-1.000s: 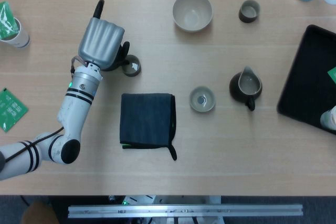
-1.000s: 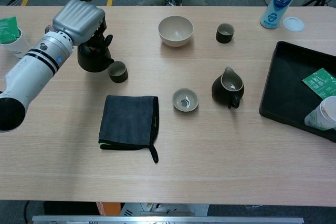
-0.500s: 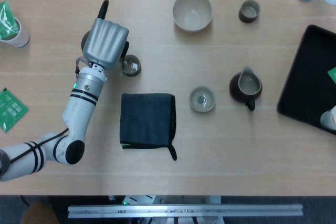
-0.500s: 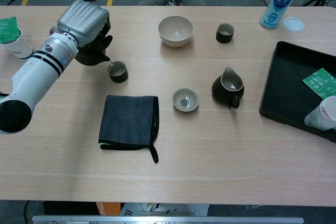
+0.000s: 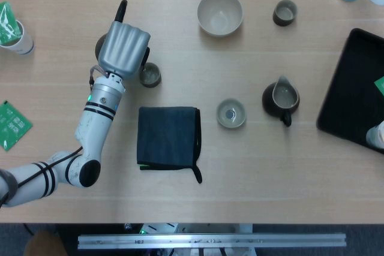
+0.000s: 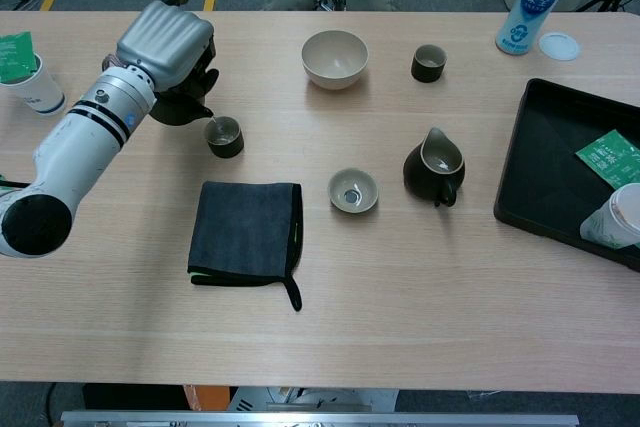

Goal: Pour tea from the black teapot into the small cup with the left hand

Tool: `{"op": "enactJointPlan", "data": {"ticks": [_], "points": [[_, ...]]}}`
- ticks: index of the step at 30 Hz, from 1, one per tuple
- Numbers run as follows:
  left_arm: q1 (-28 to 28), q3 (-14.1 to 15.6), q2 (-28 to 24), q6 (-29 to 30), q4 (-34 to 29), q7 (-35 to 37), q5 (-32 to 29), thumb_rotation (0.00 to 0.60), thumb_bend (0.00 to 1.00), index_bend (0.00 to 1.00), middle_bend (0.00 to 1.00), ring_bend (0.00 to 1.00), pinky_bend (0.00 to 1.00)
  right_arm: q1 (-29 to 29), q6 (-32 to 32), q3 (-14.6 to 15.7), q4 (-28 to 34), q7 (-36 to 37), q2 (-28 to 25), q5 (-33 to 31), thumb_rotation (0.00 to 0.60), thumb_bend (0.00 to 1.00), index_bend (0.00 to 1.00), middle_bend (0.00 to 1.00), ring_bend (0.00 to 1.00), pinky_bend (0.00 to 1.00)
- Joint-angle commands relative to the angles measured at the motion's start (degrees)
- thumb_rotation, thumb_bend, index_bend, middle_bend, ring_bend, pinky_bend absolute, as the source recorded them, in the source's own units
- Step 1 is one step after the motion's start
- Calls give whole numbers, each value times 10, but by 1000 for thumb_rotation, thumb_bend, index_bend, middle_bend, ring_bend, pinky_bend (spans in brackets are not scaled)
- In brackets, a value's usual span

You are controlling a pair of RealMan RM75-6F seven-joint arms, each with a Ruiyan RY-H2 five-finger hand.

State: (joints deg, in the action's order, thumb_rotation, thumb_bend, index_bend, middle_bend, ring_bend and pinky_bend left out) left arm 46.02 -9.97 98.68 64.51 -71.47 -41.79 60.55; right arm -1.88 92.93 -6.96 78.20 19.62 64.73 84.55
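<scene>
My left hand point(image 5: 123, 49) point(image 6: 167, 42) grips the black teapot point(image 6: 183, 107), holding it above the table and tilted toward the small dark cup point(image 5: 150, 75) point(image 6: 224, 136). The hand covers most of the pot; only its spout and lower body show. The spout hangs just over the cup's left rim, and liquid glints inside the cup in the chest view. My right hand does not show in either view.
A dark folded cloth point(image 5: 168, 138) lies just in front of the cup. A beige bowl point(image 5: 220, 13), a second dark cup point(image 5: 285, 12), a shallow grey dish point(image 5: 231, 113), a dark pitcher point(image 5: 281, 98) and a black tray point(image 5: 354, 85) lie to the right. A paper cup point(image 5: 15, 34) stands far left.
My left hand moved right and slightly away from me with the teapot, and tipped it so the spout now hangs over the small cup.
</scene>
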Motion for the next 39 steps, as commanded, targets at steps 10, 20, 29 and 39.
{"op": "enactJointPlan", "data": {"ticks": [10,20,29,39], "points": [[-3,3,5,2,13,-5,15,592,451,845,983,818,110,0,-1,-1,0,0,0,0,600,108,316,344,224,284],[-5,4,10,3,24,-9,28,599,451,845,983,818,109,-1,0,-1,-2,1,1,-1,600,108,317,344,225,284],[-7,1,12,3,28,-7,36,600,452,845,984,818,109,-2,0,-2,-3,2,1,-2,600,108,317,344,225,284],[-13,-24,3,-26,7,35,-1,596,451,843,983,818,109,-2,1,-4,1,-3,0,-3,600,108,317,344,225,284]]}}
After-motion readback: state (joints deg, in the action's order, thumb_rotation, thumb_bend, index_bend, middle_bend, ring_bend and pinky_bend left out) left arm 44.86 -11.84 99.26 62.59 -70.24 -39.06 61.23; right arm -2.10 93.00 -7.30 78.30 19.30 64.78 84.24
